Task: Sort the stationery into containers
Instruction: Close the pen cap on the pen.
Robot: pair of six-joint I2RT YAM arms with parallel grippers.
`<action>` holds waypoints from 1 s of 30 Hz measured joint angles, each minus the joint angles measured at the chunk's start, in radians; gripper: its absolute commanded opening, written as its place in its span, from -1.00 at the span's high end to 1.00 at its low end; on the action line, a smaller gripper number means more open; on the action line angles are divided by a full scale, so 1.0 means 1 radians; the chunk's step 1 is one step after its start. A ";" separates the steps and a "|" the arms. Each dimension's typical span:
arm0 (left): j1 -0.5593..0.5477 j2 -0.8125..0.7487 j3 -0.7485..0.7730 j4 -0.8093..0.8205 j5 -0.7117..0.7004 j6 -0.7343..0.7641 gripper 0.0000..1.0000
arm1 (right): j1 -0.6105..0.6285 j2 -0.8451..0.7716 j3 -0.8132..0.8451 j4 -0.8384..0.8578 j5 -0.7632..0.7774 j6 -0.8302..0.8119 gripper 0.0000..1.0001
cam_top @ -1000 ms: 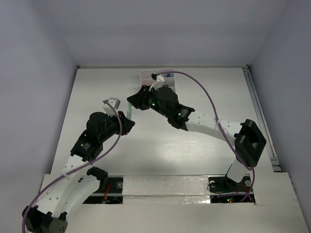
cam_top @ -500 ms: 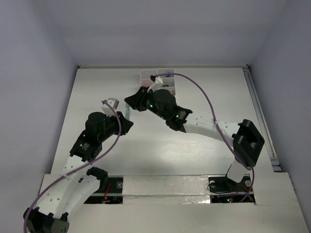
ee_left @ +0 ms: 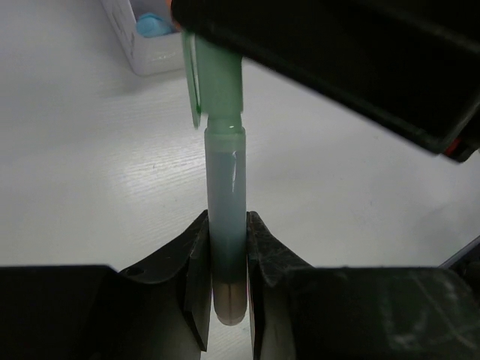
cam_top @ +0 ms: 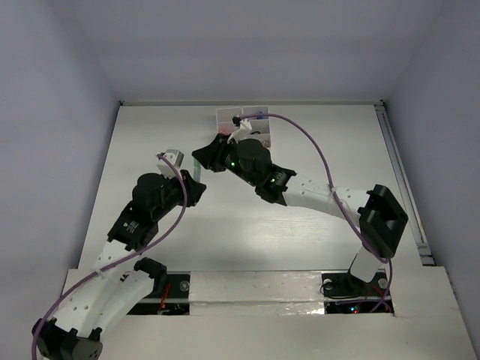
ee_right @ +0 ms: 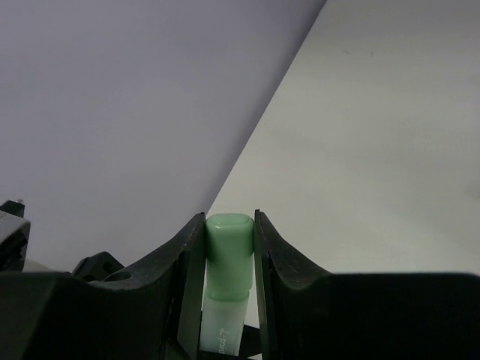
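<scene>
A white wood-grain table (cam_top: pixel 247 232) sits enclosed by pale lavender walls (cam_top: pixel 262 45) on three sides.

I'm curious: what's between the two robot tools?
A pale-green marker: the left tool pinches its barrel, the right tool its cap, seen in both wrist views.

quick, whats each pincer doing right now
left pincer: closed on the barrel of the pale-green marker
right pincer: closed on the same marker, at its cap end
</scene>
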 measured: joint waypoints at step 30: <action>-0.124 0.073 0.087 0.001 -0.203 0.084 1.00 | -0.032 -0.038 -0.105 0.146 -0.099 0.096 1.00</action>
